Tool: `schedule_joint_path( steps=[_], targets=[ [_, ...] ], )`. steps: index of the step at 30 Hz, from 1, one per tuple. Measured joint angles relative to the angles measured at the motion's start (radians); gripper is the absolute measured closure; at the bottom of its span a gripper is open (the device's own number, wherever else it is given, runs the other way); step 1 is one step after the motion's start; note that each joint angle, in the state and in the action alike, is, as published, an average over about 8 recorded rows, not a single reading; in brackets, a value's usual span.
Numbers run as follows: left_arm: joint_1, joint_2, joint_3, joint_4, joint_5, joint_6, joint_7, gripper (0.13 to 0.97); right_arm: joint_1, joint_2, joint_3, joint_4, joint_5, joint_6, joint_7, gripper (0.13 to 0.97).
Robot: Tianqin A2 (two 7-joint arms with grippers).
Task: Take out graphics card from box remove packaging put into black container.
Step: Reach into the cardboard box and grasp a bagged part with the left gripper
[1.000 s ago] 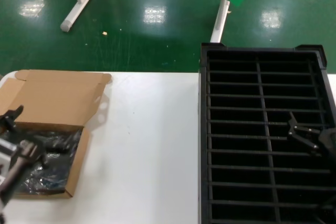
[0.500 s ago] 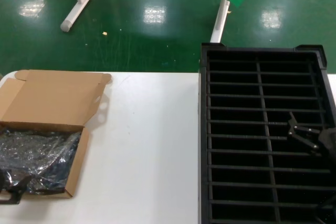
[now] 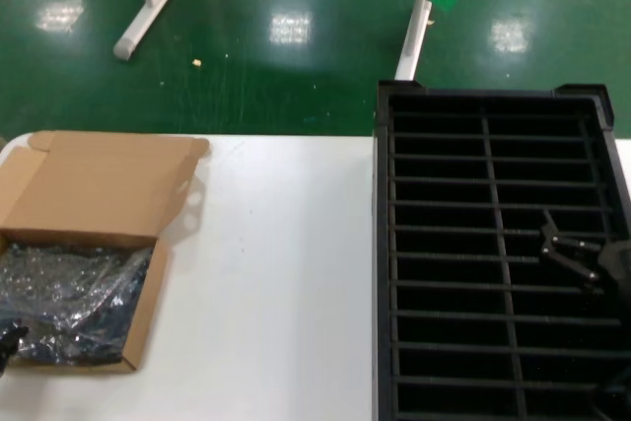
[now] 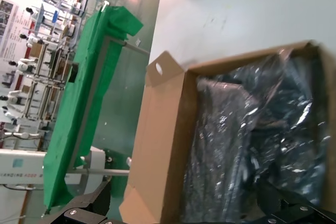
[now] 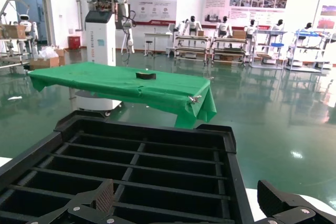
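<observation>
The left gripper's (image 4: pixel 178 214) fingers (image 4: pixel 86 211) are spread wide, holding nothing, at the near edge of the brown corrugated cardboard box (image 3: pixel 99 206) on the white table (image 3: pixel 276 273). The graphics card is not discernible; presumably it sits inside the crinkly translucent grey-blue plastic bag (image 4: pixel 257 140) filling that box. A shallow pinch could catch only film and slip, or drag the light box. The right gripper (image 3: pixel 577 255), also spread, waits over the large ribbed black plastic crate (image 3: pixel 385 244).
</observation>
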Motion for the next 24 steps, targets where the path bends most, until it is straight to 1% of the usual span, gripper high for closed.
schedule_joint_path(
  steps=[4,9,14,16,18,20,24],
  targets=[
    [-0.101,0.005,0.035,0.125,-0.014,0.004,0.082,0.132,0.000,0.000,0.000,0.000,0.000,0.000,0.000,0.129],
    [-0.220,0.023,0.078,0.281,-0.027,0.016,0.178,0.132,0.000,0.000,0.000,0.000,0.000,0.000,0.000,0.129],
    [-0.336,0.042,0.108,0.447,-0.041,0.036,0.280,0.132,0.000,0.000,0.000,0.000,0.000,0.000,0.000,0.129],
    [-0.375,0.048,0.118,0.501,-0.046,0.044,0.314,0.132,0.000,0.000,0.000,0.000,0.000,0.000,0.000,0.129],
    [-0.404,0.050,0.128,0.541,-0.051,0.049,0.337,0.132,0.000,0.000,0.000,0.000,0.000,0.000,0.000,0.129],
    [-0.421,0.051,0.136,0.561,-0.055,0.053,0.348,0.135,0.000,0.000,0.000,0.000,0.000,0.000,0.000,0.129],
    [-0.423,0.048,0.152,0.557,-0.062,0.056,0.340,0.142,0.000,0.000,0.000,0.000,0.000,0.000,0.000,0.129]
  ],
)
